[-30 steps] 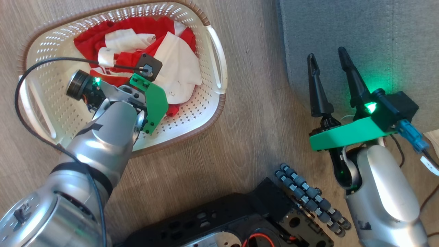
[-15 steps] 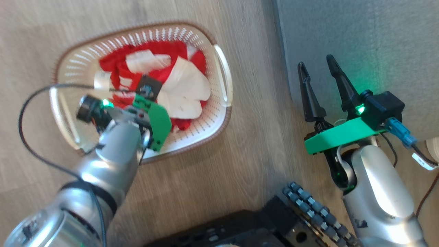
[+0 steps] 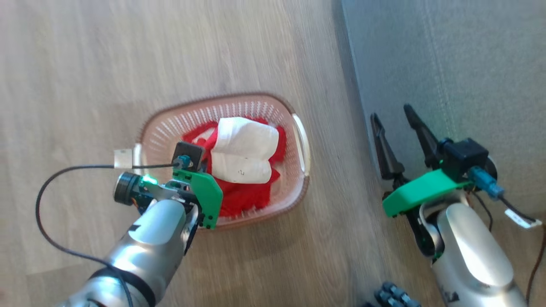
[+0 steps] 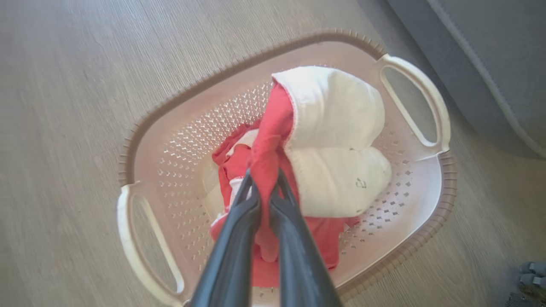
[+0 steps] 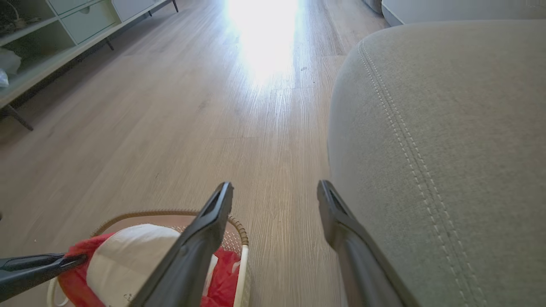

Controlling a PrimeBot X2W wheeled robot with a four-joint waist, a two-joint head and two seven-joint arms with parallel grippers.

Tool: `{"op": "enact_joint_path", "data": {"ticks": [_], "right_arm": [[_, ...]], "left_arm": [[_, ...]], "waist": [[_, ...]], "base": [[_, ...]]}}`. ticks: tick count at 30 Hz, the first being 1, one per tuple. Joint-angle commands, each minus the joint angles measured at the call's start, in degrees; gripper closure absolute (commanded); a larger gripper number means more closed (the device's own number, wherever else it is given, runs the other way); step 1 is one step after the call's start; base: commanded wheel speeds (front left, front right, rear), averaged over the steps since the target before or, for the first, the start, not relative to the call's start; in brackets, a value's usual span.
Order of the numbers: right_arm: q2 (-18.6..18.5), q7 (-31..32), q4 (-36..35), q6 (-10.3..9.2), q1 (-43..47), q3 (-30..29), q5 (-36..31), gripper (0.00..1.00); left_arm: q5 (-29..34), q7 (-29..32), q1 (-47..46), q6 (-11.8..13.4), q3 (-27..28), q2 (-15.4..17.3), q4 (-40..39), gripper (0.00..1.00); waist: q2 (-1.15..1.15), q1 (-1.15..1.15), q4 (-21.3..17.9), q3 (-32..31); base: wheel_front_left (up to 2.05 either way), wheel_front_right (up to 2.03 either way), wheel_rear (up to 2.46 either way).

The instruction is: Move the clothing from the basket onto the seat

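Clothing [image 3: 243, 170] lies heaped in the basket [image 3: 300, 140] on the wood floor [image 3: 128, 64] in the head view, with the grey seat [image 3: 469, 64] at 3 o'clock; the right gripper [image 3: 390, 111] hangs by the seat's edge, jaws wide apart, holding nothing. Left wrist view: the left gripper [image 4: 264, 175] is clamped on a red fold, white panels at 2 o'clock. Right wrist view: basket at 7 o'clock, seat at 3 o'clock

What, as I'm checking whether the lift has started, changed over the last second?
The left gripper, shut on the clothing, has drawn a red fold of it up, with the rest still heaped in the basket. The head view shifted as a whole: the camera moved. Unchanged: right gripper open by the seat, basket on the floor.
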Motion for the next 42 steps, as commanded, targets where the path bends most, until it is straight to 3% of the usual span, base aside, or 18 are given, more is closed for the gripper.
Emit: {"op": "enact_joint_path", "data": {"ticks": [1, 9, 19, 33, 42], "right_arm": [[-0.5, -0.1, -1.1, 0.4, 1.4, 1.1, -0.4, 0.0], [0.1, -0.1, 0.7, 0.4, 4.2, 0.9, -0.8, 0.0], [1.4, -0.1, 1.7, 0.4, 8.2, 0.9, -1.1, 0.0], [2.5, -0.1, 1.1, 0.4, 11.6, 1.1, -1.4, 0.0], [2.7, -0.1, 0.3, 0.4, 11.9, 2.0, -1.5, 0.0]], "left_arm": [[-0.4, -0.8, 0.3, 0.4, 1.7, 0.5, -1.1, 1.0], [5.3, -0.9, 5.0, 3.1, 9.0, 2.7, -13.9, 1.0], [14.6, -0.9, 13.8, 4.2, 20.9, 4.3, -31.1, 1.0], [25.8, -0.9, 22.0, 1.3, 34.7, 3.5, -54.7, 1.0], [27.7, -0.9, 21.6, 0.5, 41.5, 1.4, -69.1, 1.0]], "waist": [[0.0, 0.0, 2.9, -5.4], [0.0, 0.0, 5.2, -14.2], [0.0, 0.0, 6.0, -21.8], [0.0, 0.0, 6.2, -27.8], [0.0, 0.0, 5.9, -28.7]], "base": [[0.0, 0.0, 0.0], [0.0, 0.0, 0.0], [0.0, 0.0, 0.0], [0.0, 0.0, 0.0], [0.0, 0.0, 0.0]]}}
